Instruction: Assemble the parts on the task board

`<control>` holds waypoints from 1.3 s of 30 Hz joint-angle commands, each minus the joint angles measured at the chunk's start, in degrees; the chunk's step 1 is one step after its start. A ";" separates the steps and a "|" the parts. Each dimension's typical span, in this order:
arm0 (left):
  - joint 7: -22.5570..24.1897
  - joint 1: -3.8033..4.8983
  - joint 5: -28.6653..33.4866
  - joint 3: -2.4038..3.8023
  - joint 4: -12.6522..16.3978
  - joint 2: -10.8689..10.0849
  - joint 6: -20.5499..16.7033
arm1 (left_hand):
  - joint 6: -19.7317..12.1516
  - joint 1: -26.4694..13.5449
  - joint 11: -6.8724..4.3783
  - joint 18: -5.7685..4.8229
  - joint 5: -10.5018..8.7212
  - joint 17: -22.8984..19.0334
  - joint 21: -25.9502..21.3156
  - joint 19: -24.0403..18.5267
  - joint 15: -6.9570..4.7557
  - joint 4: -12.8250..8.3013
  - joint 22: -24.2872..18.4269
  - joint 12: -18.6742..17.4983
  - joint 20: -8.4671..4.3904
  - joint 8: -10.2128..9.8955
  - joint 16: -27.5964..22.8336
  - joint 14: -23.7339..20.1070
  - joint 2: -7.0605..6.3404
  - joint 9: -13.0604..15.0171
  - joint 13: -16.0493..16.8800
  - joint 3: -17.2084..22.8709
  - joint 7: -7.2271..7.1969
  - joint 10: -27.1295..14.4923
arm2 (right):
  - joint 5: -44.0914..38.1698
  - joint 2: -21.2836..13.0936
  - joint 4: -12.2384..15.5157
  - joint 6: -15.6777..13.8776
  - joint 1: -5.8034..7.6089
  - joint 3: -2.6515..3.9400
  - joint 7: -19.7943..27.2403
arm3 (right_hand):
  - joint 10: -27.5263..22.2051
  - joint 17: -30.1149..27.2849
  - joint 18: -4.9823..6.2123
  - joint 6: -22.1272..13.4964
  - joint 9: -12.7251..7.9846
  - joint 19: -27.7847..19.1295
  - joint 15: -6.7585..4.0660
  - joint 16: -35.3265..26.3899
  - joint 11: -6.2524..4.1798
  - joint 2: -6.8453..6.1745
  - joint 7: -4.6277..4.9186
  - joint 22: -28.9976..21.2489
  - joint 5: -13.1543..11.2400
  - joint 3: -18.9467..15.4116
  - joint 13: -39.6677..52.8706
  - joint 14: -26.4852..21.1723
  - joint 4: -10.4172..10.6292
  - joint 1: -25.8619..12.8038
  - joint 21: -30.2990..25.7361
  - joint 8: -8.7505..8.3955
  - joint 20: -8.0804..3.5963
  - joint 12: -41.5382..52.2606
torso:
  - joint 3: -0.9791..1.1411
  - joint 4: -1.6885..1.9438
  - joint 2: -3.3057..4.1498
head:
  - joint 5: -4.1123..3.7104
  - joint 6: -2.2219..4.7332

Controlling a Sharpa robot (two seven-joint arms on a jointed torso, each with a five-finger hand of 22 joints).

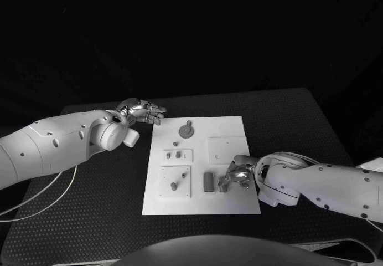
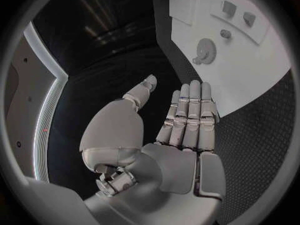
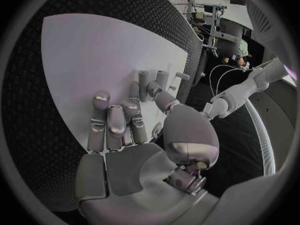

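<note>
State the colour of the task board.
White; the task board shows best in the head view, against the black table.

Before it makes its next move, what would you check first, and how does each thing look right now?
1. Board lies flat on the table: ok.
2. Left hand is free, off the board's far left corner, fingers straight, holding nothing: ok.
3. Right hand is down at the board's right side, beside a part lying on its side: ok.
4. Right hand really grips a part: cannot tell; its fingers curl over small pieces that they partly hide.
5. Round geared part lies loose near the far edge, clear of both hands: ok.
6. Pegs stand in their plate: ok.
</note>
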 commanded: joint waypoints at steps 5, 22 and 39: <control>0.30 0.08 -0.18 0.03 0.14 0.11 0.28 | -0.44 -0.42 -0.01 0.50 -0.19 0.09 0.18 -0.45 0.39 0.01 -0.07 0.16 0.14 0.26 -0.36 -0.05 -0.26 -0.08 -0.07 -0.27 -0.14 -0.27 | -0.52 0.34 -0.32 -0.11 -0.14 -0.02 0.08 | 0.63 0.00 0.55 -0.01 0.00 0.13 -0.20 0.01 -0.29 2.22 0.58 0.68 0.19 -0.38 -0.02 0.33 -0.02 1.50 0.25 0.22 -0.08 0.00 | -0.01 0.00 -0.01 | 0.04 0.06; 0.23 0.08 -0.20 0.03 0.13 0.06 0.24 | -0.44 -0.44 -0.01 0.50 -0.19 0.15 0.18 -0.47 0.40 0.04 -0.07 0.16 0.14 0.27 -0.42 -0.05 -0.25 -0.09 -0.07 -0.28 -0.14 -0.27 | 0.10 0.95 -1.06 0.48 -0.28 -0.02 0.11 | 0.39 -0.59 0.55 -0.11 -0.47 0.26 -0.18 -0.22 -0.12 2.00 0.76 0.42 0.18 -0.86 0.01 0.05 0.22 -0.92 -0.12 -0.10 -0.06 -0.31 | -0.02 0.02 -0.01 | 0.05 -0.08; 0.22 0.08 -0.22 0.03 0.11 0.09 0.24 | -0.45 -0.46 -0.01 0.50 -0.19 0.21 0.17 -0.49 0.40 0.07 -0.07 0.16 0.15 0.28 -0.47 -0.05 -0.26 -0.10 -0.07 -0.28 -0.14 -0.27 | 0.61 1.02 -1.26 0.69 -0.33 -0.02 0.13 | -0.06 -1.52 0.55 -0.17 -1.27 0.59 -0.06 -0.55 0.04 -1.75 0.93 0.00 0.17 0.04 0.24 -0.69 3.12 -8.05 -0.90 -0.50 -0.20 -0.70 | 0.02 -0.01 -0.02 | 0.03 -0.22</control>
